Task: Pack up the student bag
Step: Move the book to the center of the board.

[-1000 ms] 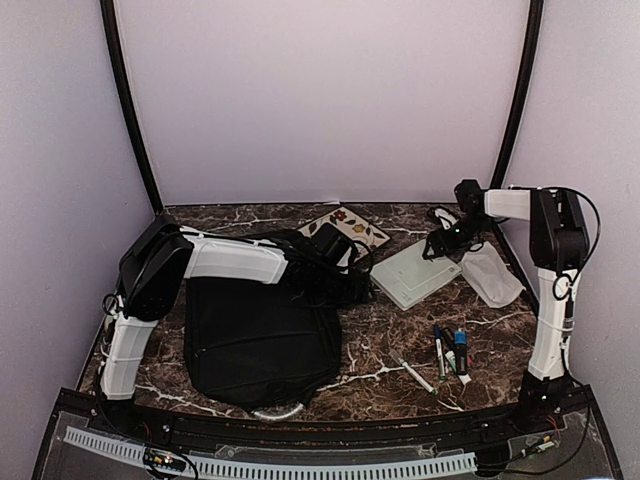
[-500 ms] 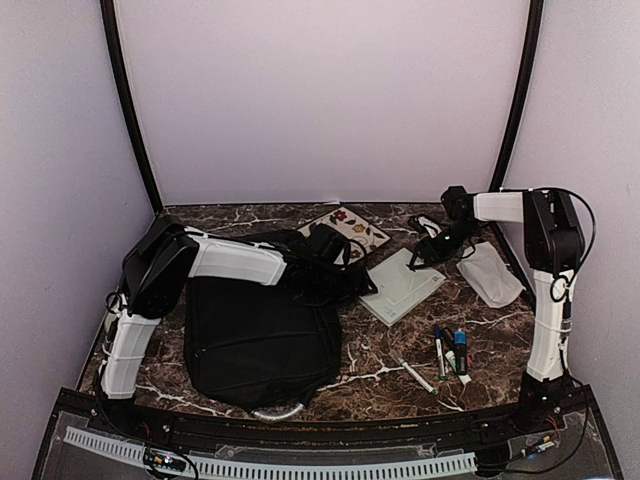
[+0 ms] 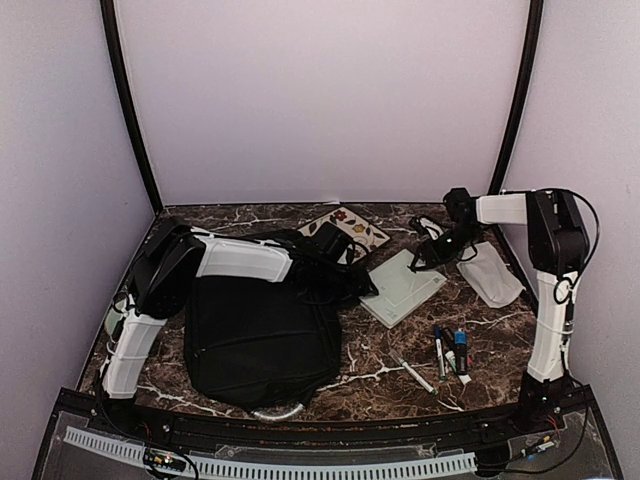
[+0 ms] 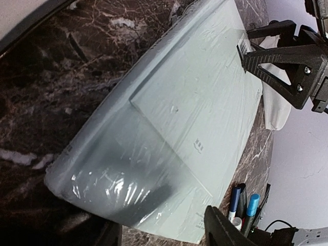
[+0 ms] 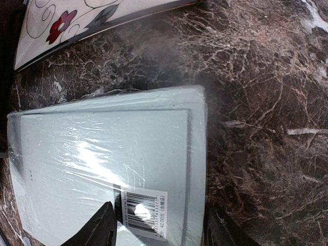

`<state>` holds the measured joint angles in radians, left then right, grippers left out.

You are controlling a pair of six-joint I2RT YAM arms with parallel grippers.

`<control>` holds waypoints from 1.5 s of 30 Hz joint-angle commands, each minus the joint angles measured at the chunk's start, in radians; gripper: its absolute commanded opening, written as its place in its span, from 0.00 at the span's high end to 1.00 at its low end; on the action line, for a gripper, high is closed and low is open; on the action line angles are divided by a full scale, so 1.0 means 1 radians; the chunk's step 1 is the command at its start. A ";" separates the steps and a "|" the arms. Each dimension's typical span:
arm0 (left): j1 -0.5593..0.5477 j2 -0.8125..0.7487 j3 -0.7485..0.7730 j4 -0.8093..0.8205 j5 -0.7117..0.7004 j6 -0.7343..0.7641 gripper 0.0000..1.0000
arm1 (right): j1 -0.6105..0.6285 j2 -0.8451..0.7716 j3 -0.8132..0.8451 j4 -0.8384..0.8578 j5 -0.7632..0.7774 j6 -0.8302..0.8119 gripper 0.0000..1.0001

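Fabric this soft will likely sag, so the black bag (image 3: 258, 340), flat at lower left of the surface (image 3: 380, 360), wants gripping at its grey handle (image 3: 277, 411) or zipper rim. Left hand (image 4: 164, 237) released; right hand (image 5: 160, 233) spread over the wrapped notebook (image 5: 102, 154).

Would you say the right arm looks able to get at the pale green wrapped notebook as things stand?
Probably yes: the right gripper hangs open right over the barcode end of the notebook, and nothing lies on top of it.
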<state>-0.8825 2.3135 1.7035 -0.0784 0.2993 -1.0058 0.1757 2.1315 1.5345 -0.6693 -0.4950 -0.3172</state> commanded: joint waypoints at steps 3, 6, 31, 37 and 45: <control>-0.029 -0.147 -0.005 0.012 -0.008 0.095 0.44 | 0.104 -0.055 -0.052 -0.055 -0.161 -0.002 0.44; -0.038 -0.212 -0.059 0.001 -0.011 0.123 0.44 | 0.134 -0.037 -0.035 -0.043 -0.164 0.002 0.44; -0.137 -0.376 -0.105 -0.131 -0.111 0.185 0.45 | 0.304 -0.016 -0.026 -0.023 -0.199 0.040 0.45; -0.141 -0.508 -0.254 -0.162 -0.162 0.154 0.44 | 0.391 0.003 0.020 -0.042 -0.193 0.042 0.45; -0.141 -0.555 -0.327 -0.213 -0.170 0.241 0.39 | 0.387 -0.065 -0.004 -0.027 -0.127 0.047 0.39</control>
<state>-1.0210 1.7546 1.3823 -0.2497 0.1387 -0.8299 0.5800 2.1334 1.5494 -0.7006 -0.6456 -0.2802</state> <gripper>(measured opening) 0.596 0.595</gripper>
